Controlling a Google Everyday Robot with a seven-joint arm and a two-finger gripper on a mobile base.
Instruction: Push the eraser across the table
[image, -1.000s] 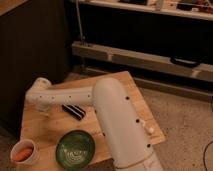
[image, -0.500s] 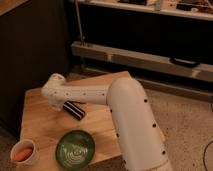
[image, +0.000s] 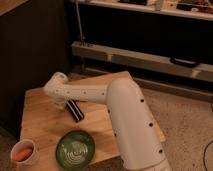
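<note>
My arm (image: 107, 102) reaches from the lower right across the table (image: 42, 112) toward its far left part. The wrist end of the arm is over the back left area of the wooden top, and my claw (image: 63, 104) hangs below it, mostly hidden behind the white arm. I cannot tell if my claw is released or clenched, because the arm covers it.

The eraser (image: 76, 110) lies on the table just under and in front of my forearm, near the middle of the top. It is a black oblong block with thin pale stripes along its length, and it lies diagonally, with its near end pointing to the lower right. Its far end goes under my arm, close to where the claw is, but I cannot see if the claw touches it.

Nearer to the front edge of the table stands a green bowl (image: 75, 148) with a pale spiral pattern inside. At the front left corner there is a small white cup (image: 25, 152) with something orange in it. Both are apart from the eraser
</note>
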